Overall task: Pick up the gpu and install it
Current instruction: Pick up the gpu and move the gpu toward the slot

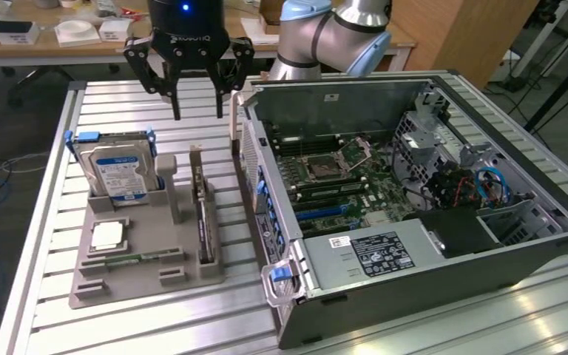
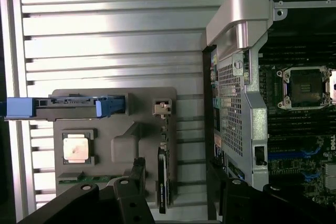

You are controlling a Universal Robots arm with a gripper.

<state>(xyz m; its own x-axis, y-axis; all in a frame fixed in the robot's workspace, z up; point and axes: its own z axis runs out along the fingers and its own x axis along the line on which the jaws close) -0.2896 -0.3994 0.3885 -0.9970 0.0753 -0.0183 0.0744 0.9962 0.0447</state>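
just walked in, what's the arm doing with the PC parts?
The arm's gripper hovers over the grey parts tray, beside the open PC case. Its fingers are spread and hold nothing. The gpu stands on edge in its tray slot, not yet picked up. The hard drive stands in the same tray.

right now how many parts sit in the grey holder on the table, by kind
hard drive: 1
gpu: 1
processor chip: 1
memory stick: 1
total: 4
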